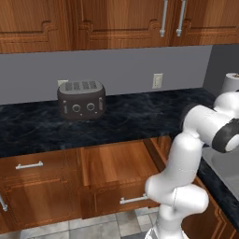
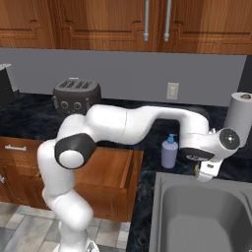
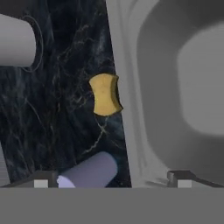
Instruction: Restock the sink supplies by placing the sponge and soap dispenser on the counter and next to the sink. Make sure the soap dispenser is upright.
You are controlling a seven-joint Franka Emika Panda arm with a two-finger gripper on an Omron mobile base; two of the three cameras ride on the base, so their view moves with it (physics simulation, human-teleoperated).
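Note:
The pale lavender soap dispenser (image 2: 170,151) stands upright on the black counter (image 2: 147,142), just behind the grey sink (image 2: 162,211). From above, the hand view shows the soap dispenser (image 3: 89,170) low in the picture. A yellow sponge (image 3: 106,94) lies on the counter (image 3: 65,109) right against the sink's rim (image 3: 127,87). My gripper (image 3: 113,179) is open with nothing held; its fingertips (image 3: 41,180) stand wide apart. It hangs over the sink's back left corner, to the right of the dispenser (image 2: 204,172).
A white paper towel roll (image 2: 239,115) stands on the counter behind the sink, close to my hand. A dark toaster (image 1: 81,99) sits against the back wall. Below the counter a wooden drawer (image 1: 116,161) is pulled out. Upper cabinets hang overhead.

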